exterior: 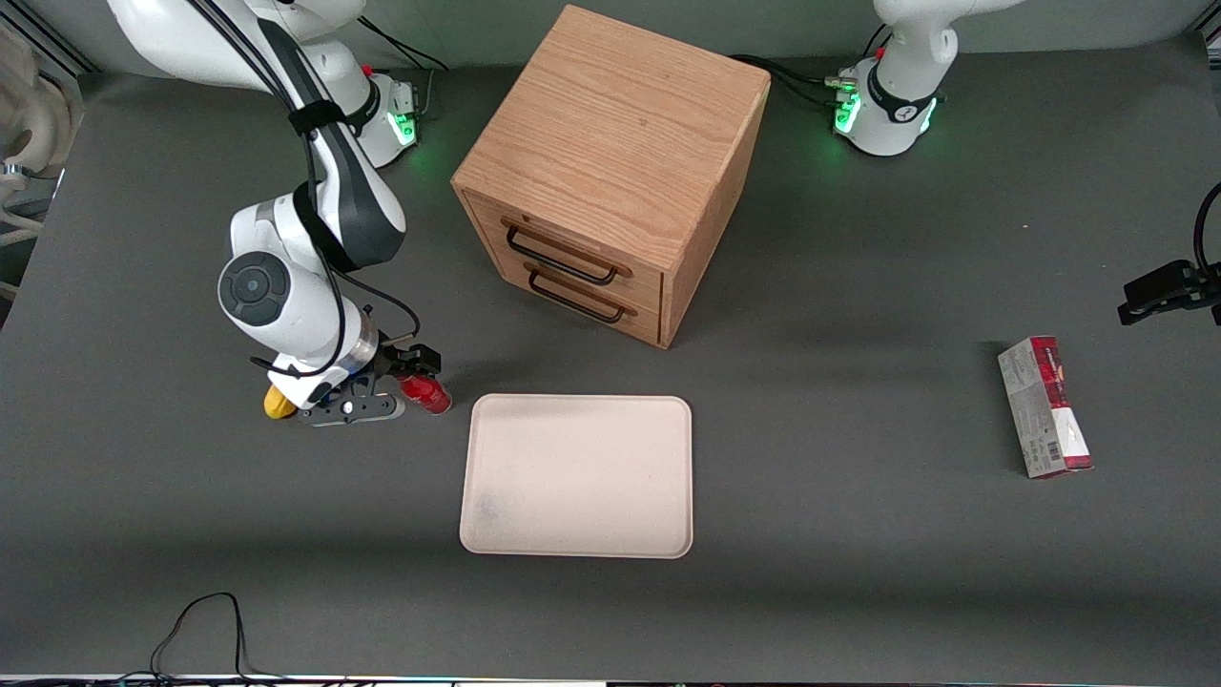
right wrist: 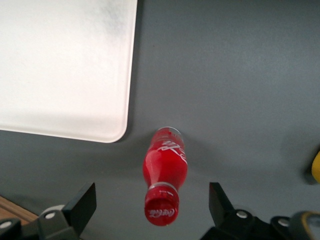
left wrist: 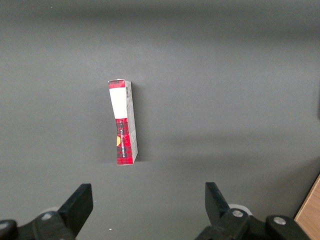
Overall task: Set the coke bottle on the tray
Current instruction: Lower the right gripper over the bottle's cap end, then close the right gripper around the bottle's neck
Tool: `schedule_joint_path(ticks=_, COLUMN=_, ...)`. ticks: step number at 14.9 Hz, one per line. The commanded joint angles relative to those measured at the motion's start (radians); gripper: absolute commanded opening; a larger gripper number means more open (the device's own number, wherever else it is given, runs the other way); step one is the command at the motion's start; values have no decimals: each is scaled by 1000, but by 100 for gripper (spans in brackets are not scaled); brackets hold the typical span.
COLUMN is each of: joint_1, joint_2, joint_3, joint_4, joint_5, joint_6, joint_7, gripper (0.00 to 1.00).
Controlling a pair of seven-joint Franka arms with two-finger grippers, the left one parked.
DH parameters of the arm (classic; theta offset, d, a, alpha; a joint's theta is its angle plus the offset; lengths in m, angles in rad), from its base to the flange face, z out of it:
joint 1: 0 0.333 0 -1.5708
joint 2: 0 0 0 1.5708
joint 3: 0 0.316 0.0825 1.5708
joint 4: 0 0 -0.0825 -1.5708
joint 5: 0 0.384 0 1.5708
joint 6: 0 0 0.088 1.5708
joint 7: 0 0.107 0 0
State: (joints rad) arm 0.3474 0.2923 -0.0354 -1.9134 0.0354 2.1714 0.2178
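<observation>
The coke bottle is a small glossy red bottle standing upright on the dark table, close beside the tray's corner. In the right wrist view I look down on the bottle and its red cap. My right gripper hangs over the bottle, open, with one finger on each side of the cap and clear gaps to both. The tray is large, flat and cream-white; its rounded corner also shows in the right wrist view. Nothing lies on it.
A yellow lemon-shaped lump sits by the gripper, away from the tray. A wooden two-drawer cabinet stands farther from the front camera than the tray. A red-and-grey carton lies toward the parked arm's end.
</observation>
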Motion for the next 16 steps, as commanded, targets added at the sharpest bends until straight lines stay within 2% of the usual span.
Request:
schedule_joint_path(ticks=1, joint_1=22, joint_2=-35, joint_3=-9, joint_4=-56, joint_5=-22, joint_6=51, joint_7=6, gripper=100)
schedule_joint_path(ticks=3, joint_1=22, joint_2=-36, joint_3=-9, joint_4=-81, joint_5=-23, joint_6=77, joint_7=6, gripper=99)
schedule_joint_path(ticks=4, joint_1=24, joint_2=-36, joint_3=-11, joint_4=-88, joint_5=-25, joint_6=80, joint_7=6, gripper=95)
schedule_joint_path(ticks=7, joint_1=24, joint_2=-36, joint_3=-11, joint_4=-90, joint_5=-37, joint_6=80, joint_7=6, gripper=72)
schedule_joint_path(ticks=10, joint_1=22, joint_2=-36, joint_3=-11, joint_4=-90, joint_5=-43, joint_6=76, joint_7=6, gripper=36)
schedule_joint_path(ticks=13, joint_1=22, joint_2=-36, joint_3=-12, joint_4=-90, joint_5=-43, joint_6=73, joint_7=6, gripper=10)
schedule_joint_path(ticks=14, joint_1=22, joint_2=-36, joint_3=-12, joint_4=-90, joint_5=-43, joint_6=71, joint_7=6, gripper=3)
schedule_joint_path(ticks=16, joint_1=21, joint_2=-35, joint_3=-12, joint_4=-89, joint_5=-43, joint_6=71, joint_7=6, gripper=0)
